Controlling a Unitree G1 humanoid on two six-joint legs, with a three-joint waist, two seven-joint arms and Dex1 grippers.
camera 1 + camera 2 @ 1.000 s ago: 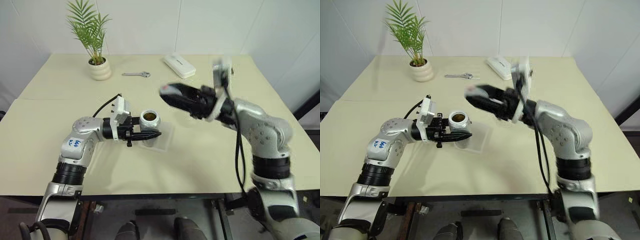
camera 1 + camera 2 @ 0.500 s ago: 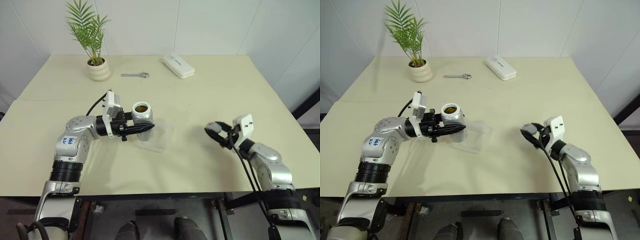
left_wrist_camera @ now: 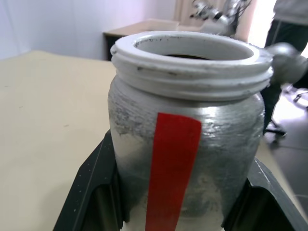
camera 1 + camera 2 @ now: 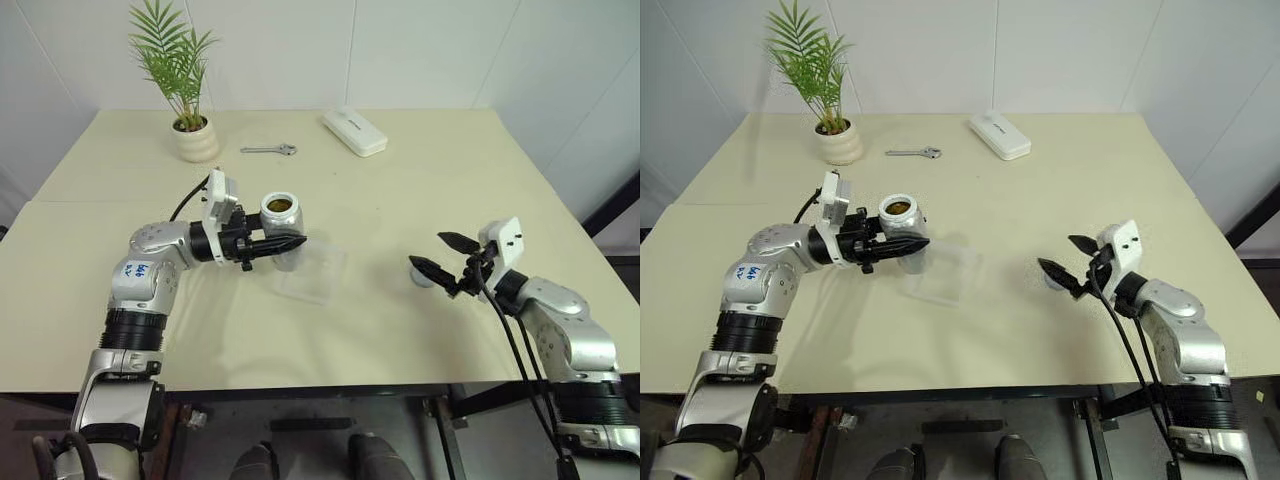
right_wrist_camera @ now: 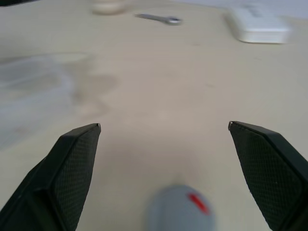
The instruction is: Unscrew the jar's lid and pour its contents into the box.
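Observation:
My left gripper (image 4: 296, 243) is shut on the jar (image 4: 284, 232), holding it upright just above the table at the box's near-left corner. The jar (image 3: 187, 144) is silvery with a red stripe, and its white threaded mouth is uncovered. Brown contents (image 4: 281, 207) show inside the mouth. The box (image 4: 314, 273) is a clear shallow tray lying flat just right of the jar. At the right side of the table my right gripper (image 4: 436, 252) stands open and low. The grey lid (image 5: 179, 210) with its red mark lies free just below its spread fingers (image 5: 77, 159).
A potted plant (image 4: 198, 140) stands at the far left, a metal wrench (image 4: 271, 150) lies beside it, and a white oblong case (image 4: 355, 131) rests at the far middle. The table's front edge (image 4: 330, 388) runs close below both arms.
My right arm swung from above the box down to the table's right side, opened its jaws and let the lid go. My left gripper lifted the jar slightly, back and to the left.

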